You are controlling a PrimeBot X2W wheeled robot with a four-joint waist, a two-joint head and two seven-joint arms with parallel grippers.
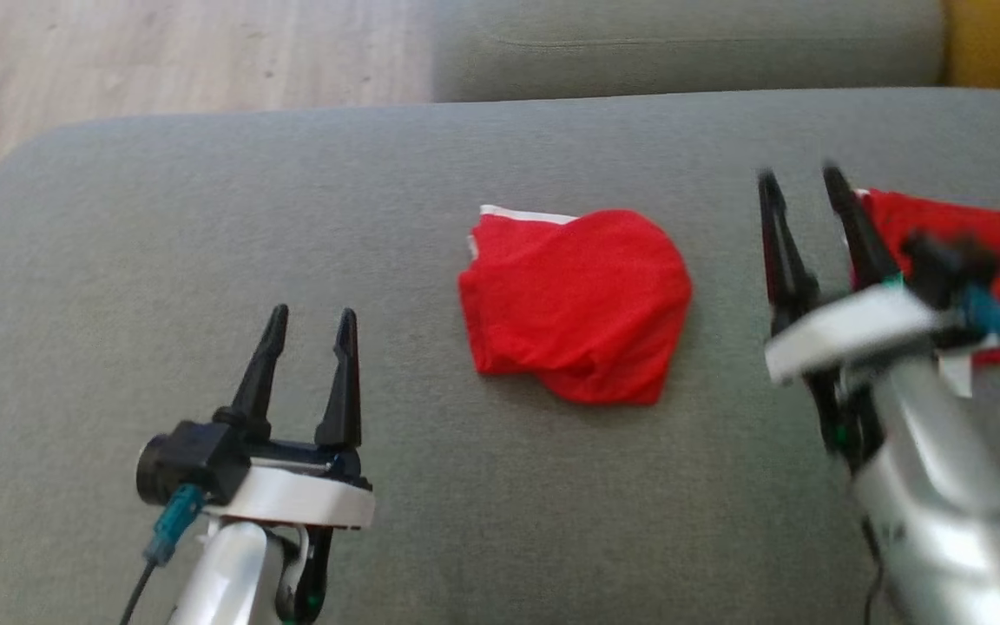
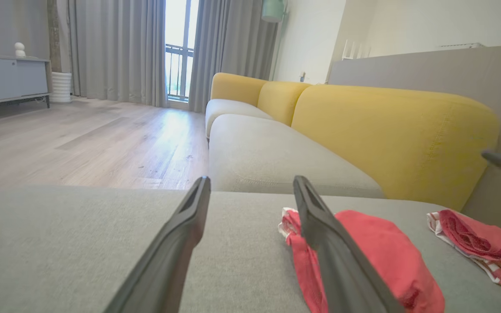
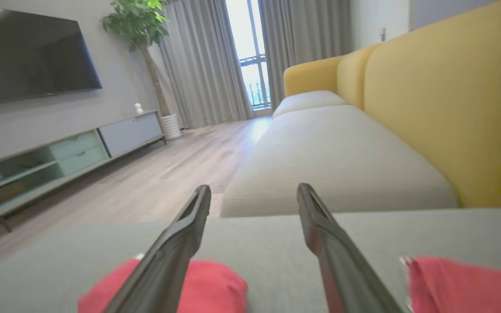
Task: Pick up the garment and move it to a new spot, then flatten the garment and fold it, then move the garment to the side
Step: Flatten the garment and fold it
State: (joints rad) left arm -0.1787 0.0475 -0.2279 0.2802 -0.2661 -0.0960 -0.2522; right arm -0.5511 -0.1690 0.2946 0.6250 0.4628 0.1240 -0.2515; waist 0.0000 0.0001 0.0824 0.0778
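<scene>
The red garment [image 1: 578, 304] sits in a compact bundle in the middle of the grey cushion [image 1: 205, 217], with white trim peeking out at its far left corner. It looks like thin, soft, light jersey. Pinch one layer and I'd expect the rest to sag open, so the thick rounded fold on the right side is the better place to bite, through every layer.

The left hand [image 1: 312, 312] is spread wide and empty, hovering to the garment's left and well apart from it. The right hand [image 1: 799, 174] is also wide with nothing in it, between the garment and a second red cloth [image 1: 969, 252].

There's plenty of bare cushion to the left and on the near side. The right is crowded by that other cloth. Watch the far left, where the cushion's rounded edge drops away to the wooden floor [image 1: 118, 61].
</scene>
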